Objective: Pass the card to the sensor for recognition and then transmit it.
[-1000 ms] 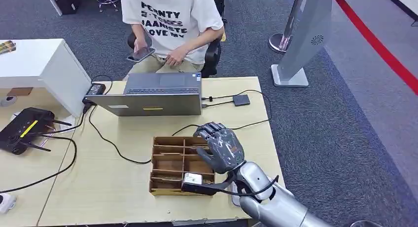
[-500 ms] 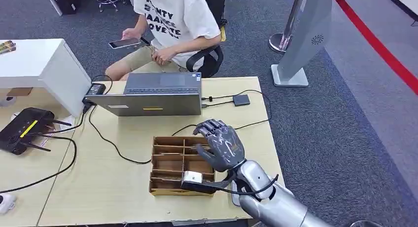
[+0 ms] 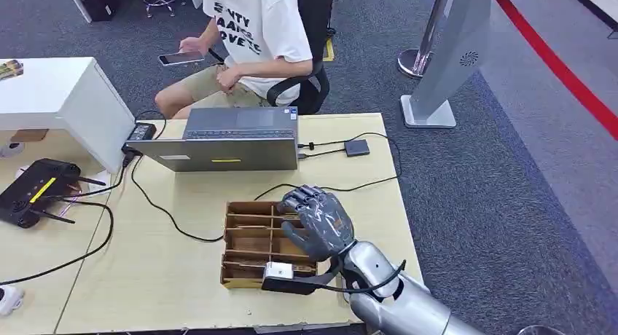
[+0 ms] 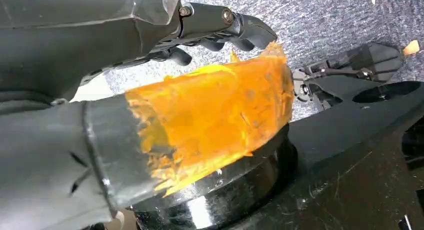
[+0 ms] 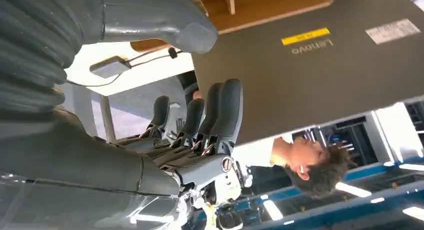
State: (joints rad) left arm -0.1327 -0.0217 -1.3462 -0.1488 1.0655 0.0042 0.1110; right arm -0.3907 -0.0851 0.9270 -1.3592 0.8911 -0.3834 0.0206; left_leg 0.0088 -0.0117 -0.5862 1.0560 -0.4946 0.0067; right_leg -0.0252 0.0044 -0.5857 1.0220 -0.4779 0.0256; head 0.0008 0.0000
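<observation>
Right robot hand (image 3: 318, 220), fingers apart, above wooden organizer (image 3: 251, 242)

Grey laptop (image 3: 232, 140) on the table (image 3: 175, 277) (lid half open), black router (image 3: 36, 191) at left.

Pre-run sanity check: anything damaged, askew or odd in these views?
One thing: in the left wrist view, the left hand has a torn, ragged orange film around its thick thumb, frayed at the edges. On the table, the wooden divider box sits square under the right hand; nothing spilled.
</observation>
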